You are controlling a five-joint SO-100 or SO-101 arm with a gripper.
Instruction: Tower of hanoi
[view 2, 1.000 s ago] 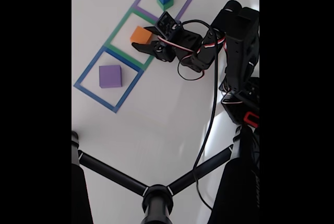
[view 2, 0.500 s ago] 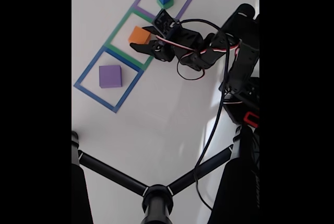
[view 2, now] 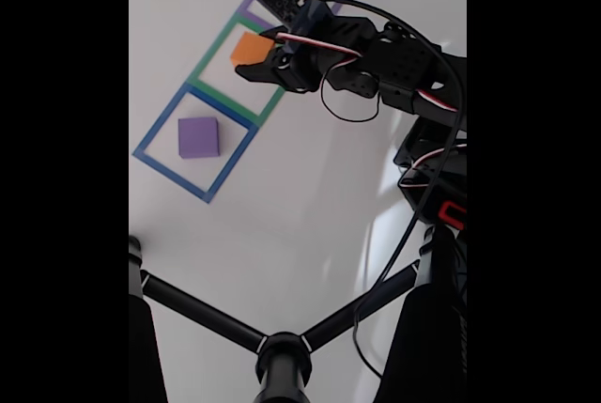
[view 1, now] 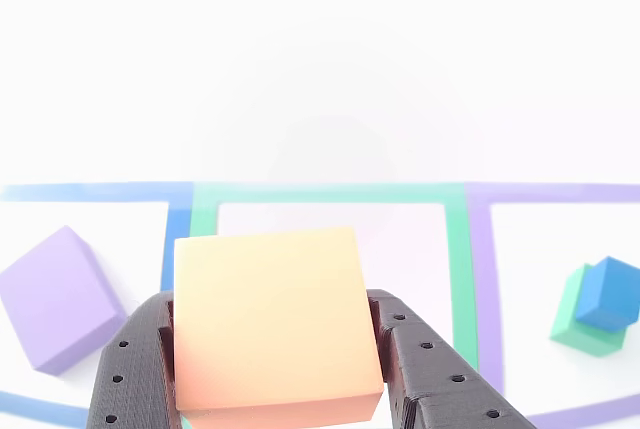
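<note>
The hand (view 1: 280,389) is closed on the orange cube (view 1: 272,319), one black finger (view 1: 135,374) pressed to the cube's left face and the other to its right face in the other view. The cube sits square between them, its broad front face toward the camera and its top edge level; as a cube it has no evident long axis. The rear parts of the fingers run out of the picture just below the cube's lower edge, so how far the fingers reach below it cannot be told.

In the fixed view the hand (view 2: 255,57) holds the orange cube (view 2: 249,47) over the green taped square (view 2: 208,51), the middle of three squares taped in a diagonal row on the white desk (view 2: 282,206). Whether the cube is touching the desk or just off it is hard to judge from either view.

To the left in the other view, the purple cube (view 1: 58,297) lies inside the blue taped square (view 1: 90,192), turned so that one corner points toward the camera. In the fixed view the same purple cube (view 2: 199,136) sits near the middle of its blue square (view 2: 160,121), well apart from the hand.

To the right in the other view, a small blue cube (view 1: 610,292) rests on a green cube (view 1: 575,324) inside the purple taped square (view 1: 480,269), the stack cut off by the right edge. In the fixed view the arm's wrist covers that stack.

A black stand (view 2: 282,351) crosses the bottom of the fixed view
</note>
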